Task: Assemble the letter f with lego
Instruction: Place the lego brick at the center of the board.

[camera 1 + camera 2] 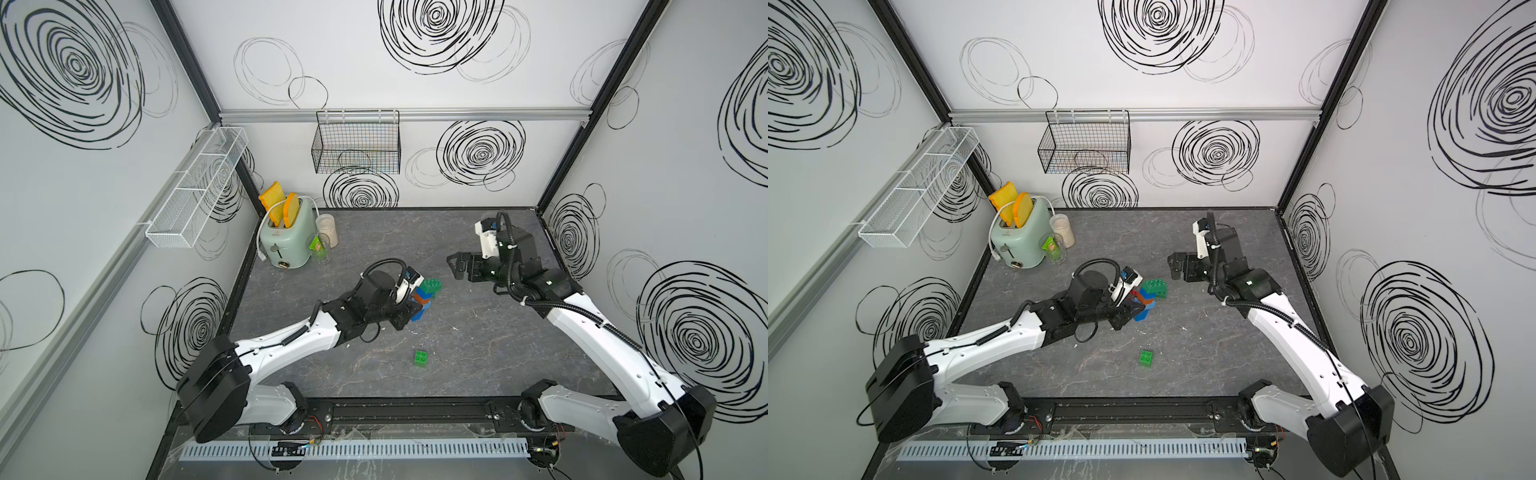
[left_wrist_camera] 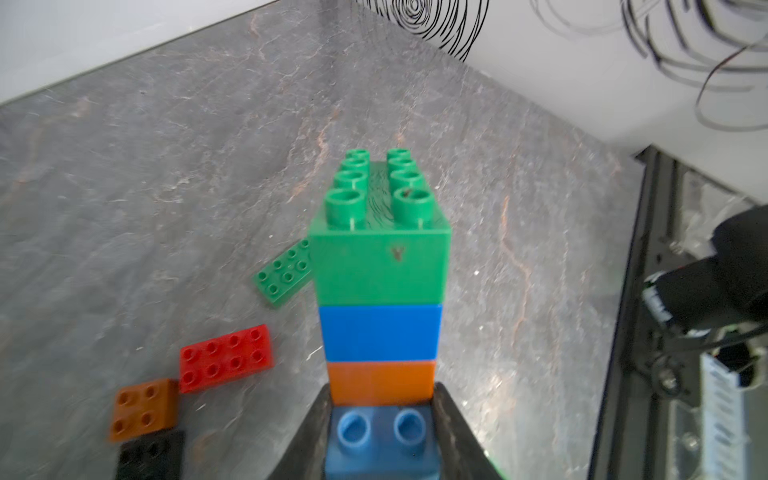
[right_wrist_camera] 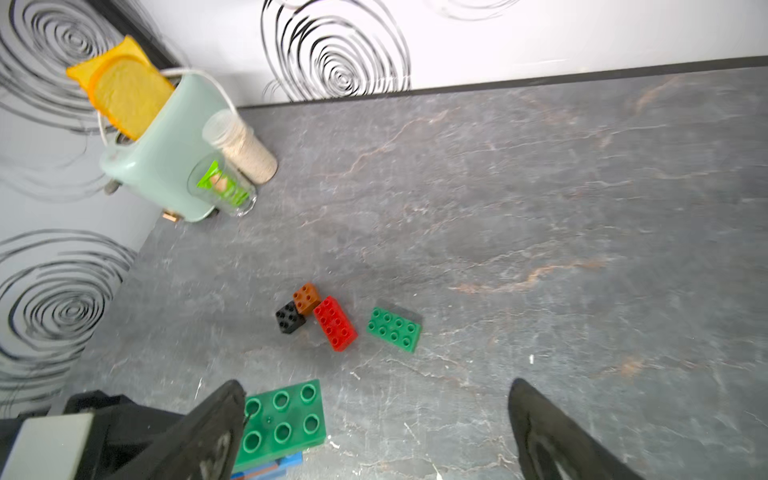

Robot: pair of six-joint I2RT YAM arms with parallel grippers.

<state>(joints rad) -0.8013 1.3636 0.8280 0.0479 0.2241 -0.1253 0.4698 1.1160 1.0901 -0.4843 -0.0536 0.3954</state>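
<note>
Left tool point(image 2: 380, 415) clamped on lego stack point(image 2: 380, 332) near base; right tool point(image 1: 456, 266) wide, empty. Risk: tall stack tilts in grip, top green brick point(image 2: 380, 266) pops off; seating unclear, blur.

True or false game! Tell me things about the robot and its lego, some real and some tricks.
The left gripper clamps the light blue studded brick second from one end of the stack. True.
The stack's other end brick is red. False: it is a green oblong brick.
The right gripper holds a brick. False: it is open and empty.
A black square brick lies beside an orange square brick on the grey table. True.
The mint-green toaster is empty. False: two bread slices stick out.
</note>
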